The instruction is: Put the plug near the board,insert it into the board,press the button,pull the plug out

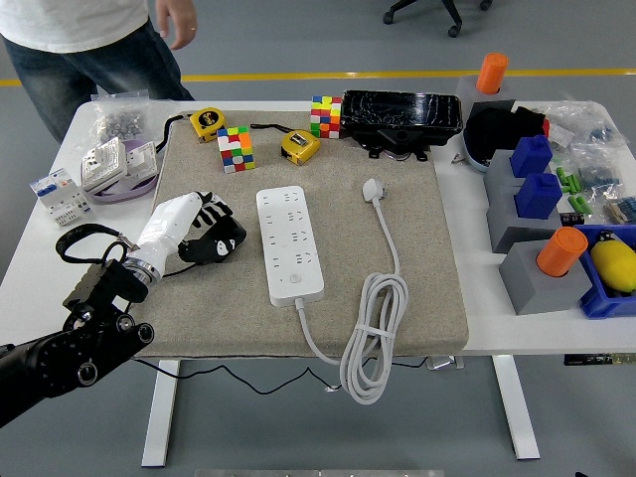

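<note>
Open mat (437,268) right of plug (373,189); board (289,244) left, black case (401,119) behind.

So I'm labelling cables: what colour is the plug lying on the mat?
White, like its cord; the plug shows best in the head view.

floor (298,40): grey, smooth | yellow line (397,74): runs across behind table | white table (40,268): white legs | office chair base (422,12): black, top edge
</note>
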Tool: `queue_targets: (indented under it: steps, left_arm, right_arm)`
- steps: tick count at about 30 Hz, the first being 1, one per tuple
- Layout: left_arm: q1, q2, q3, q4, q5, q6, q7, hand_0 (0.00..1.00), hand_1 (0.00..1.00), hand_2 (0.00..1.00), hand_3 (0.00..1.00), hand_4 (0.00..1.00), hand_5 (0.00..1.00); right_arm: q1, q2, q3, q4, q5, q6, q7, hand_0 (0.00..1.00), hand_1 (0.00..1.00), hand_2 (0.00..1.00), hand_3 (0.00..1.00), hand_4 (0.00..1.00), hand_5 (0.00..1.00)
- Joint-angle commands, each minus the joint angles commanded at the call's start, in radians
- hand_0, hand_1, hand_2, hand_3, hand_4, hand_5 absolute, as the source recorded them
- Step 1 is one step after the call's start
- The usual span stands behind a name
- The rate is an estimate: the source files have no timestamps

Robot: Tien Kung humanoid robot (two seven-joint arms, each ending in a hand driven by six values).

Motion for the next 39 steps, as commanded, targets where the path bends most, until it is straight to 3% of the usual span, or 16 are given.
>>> queue_targets:
  steps: [1,12,13,19,20,28,31,39]
  left_arm:
    - [0.002,0.000,-0.005,-0.002,0.001,0.001,-0.002,0.533,0.660,0.676,0.706,0.998,0.121]
    - [0.042,0.003,-0.092,-0.062,-0.021,-0.010,-0.018,0.548,0.674,0.699,0.730,0.998,0.186]
    - [0.053,0.004,-0.115,-0.079,-0.055,-0.017,-0.035,0.538,0.670,0.639,0.630,0.930,0.170]
    - [0.102,0.010,-0.216,-0.159,-0.274,-0.039,-0.116,0.538,0.670,0.639,0.630,0.930,0.170]
    - [0.113,0.012,-0.239,-0.177,-0.303,-0.040,-0.123,0.522,0.632,0.573,0.575,0.841,0.187]
    - [0.179,0.042,-0.380,-0.297,-0.413,-0.034,-0.159,0.514,0.606,0.557,0.558,0.812,0.204]
    - [0.193,0.054,-0.432,-0.330,-0.433,-0.036,-0.150,0.514,0.606,0.557,0.558,0.812,0.204]
    - [0.233,0.076,-0.504,-0.325,-0.476,-0.043,-0.132,0.507,0.585,0.547,0.552,0.787,0.218]
  right_arm:
    - [0.000,0.000,0.001,0.000,0.000,0.000,0.000,0.677,0.687,0.692,0.597,0.933,0.528]
    - [0.000,0.001,0.004,0.000,-0.002,0.000,0.000,0.676,0.687,0.693,0.596,0.933,0.528]
    - [0.000,0.001,0.003,0.000,-0.002,0.000,0.000,0.676,0.687,0.693,0.595,0.933,0.528]
    - [-0.002,0.003,0.003,-0.003,-0.003,0.001,-0.001,0.676,0.687,0.693,0.595,0.933,0.528]
    - [-0.001,0.004,0.005,-0.003,-0.005,0.000,-0.001,0.677,0.687,0.693,0.595,0.933,0.529]
    - [0.019,0.000,0.000,-0.005,-0.008,-0.001,0.000,0.676,0.687,0.694,0.595,0.933,0.528]
    - [0.032,-0.002,-0.013,-0.005,-0.009,-0.001,0.000,0.676,0.687,0.694,0.595,0.933,0.528]
    - [0.047,-0.002,-0.033,-0.010,-0.003,0.000,0.001,0.677,0.687,0.694,0.595,0.933,0.529]
